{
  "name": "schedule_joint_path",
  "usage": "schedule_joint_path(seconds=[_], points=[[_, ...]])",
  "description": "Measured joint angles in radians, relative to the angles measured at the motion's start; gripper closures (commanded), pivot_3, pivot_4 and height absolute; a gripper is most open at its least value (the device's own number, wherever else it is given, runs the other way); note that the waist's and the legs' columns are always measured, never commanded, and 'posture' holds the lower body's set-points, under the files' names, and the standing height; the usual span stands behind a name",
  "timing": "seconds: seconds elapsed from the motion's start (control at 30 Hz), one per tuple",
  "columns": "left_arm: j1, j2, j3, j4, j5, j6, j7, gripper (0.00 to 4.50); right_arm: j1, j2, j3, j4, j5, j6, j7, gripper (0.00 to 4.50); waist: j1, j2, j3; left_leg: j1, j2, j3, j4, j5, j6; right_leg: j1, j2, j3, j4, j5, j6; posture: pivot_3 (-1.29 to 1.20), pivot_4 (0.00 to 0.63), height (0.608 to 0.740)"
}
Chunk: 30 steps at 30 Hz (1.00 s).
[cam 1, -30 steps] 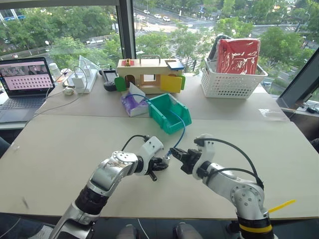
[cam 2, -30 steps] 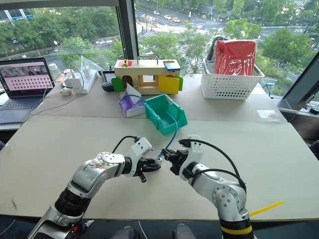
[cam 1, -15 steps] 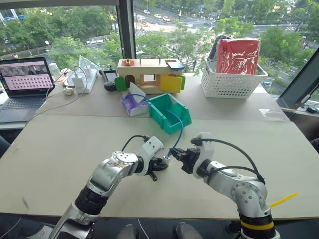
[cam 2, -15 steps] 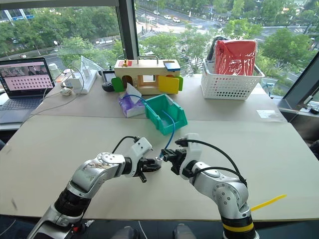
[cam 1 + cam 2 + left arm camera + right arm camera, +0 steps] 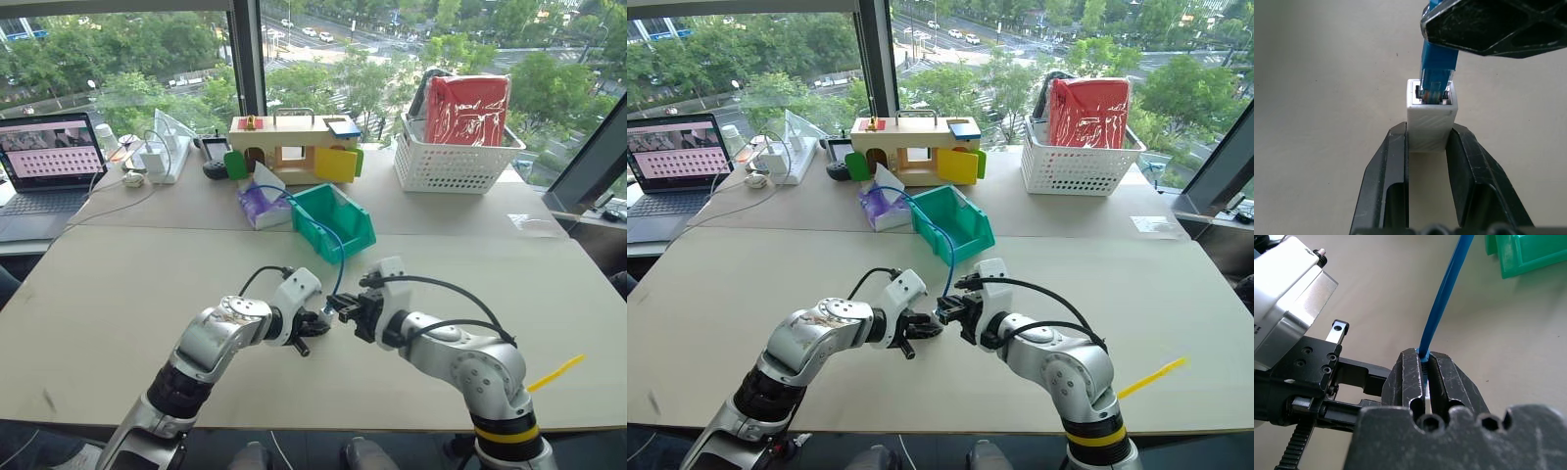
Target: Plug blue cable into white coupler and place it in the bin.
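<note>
In the left wrist view my left gripper [image 5: 1429,132] is shut on the white coupler [image 5: 1431,120], which stands between its two black fingers. The blue cable's plug [image 5: 1437,73] sits in the coupler's socket. My right gripper [image 5: 1422,357] is shut on the blue cable [image 5: 1447,289] just behind that plug. Both grippers [image 5: 315,322] [image 5: 340,305] meet tip to tip low over the table's middle. From there the blue cable [image 5: 336,257] arcs up and back over the teal bin [image 5: 361,223], which stands just behind them.
Beside the bin lies a purple tissue pack [image 5: 259,207]. Behind it stands a wooden box with coloured doors [image 5: 294,147]. A white lattice basket [image 5: 453,162] is at the back right, a laptop [image 5: 44,166] at the far left. A yellow strip [image 5: 556,373] sticks out at the front right.
My right wrist has rolled and its fingers have come closer to the left gripper. The cable's loop has swung a little to the left. The left gripper has kept still.
</note>
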Motion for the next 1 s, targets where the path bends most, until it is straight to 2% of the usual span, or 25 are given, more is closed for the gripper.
schedule_joint_path(seconds=[0.67,0.8,1.0], points=[[0.007,-0.009,-0.002,-0.013,-0.037,0.027,0.036,3.89,0.015,-0.047,-0.001,-0.001,-0.046,0.001,0.11,4.5,0.004,-0.001,-0.001,0.001,-0.001,0.0,0.0,0.0,0.0,0.001,-0.001,0.0,-0.001,0.0,0.0,0.0,0.15,0.737],[0.006,-0.012,-0.002,-0.013,-0.041,0.03,0.042,3.89,0.015,-0.049,-0.001,-0.001,-0.051,0.002,0.119,4.5,0.005,-0.001,-0.001,0.001,-0.001,0.0,0.0,0.0,0.0,0.001,-0.001,0.0,-0.001,-0.004,-0.005,0.0,0.15,0.737],[0.006,-0.02,-0.007,-0.013,-0.042,0.032,0.044,3.89,0.015,-0.088,0.005,-0.01,-0.073,0.002,0.15,4.5,0.009,-0.001,-0.001,0.001,-0.002,0.0,0.0,0.0,0.0,0.002,-0.001,0.0,-0.001,-0.004,-0.005,0.0,0.15,0.737]])
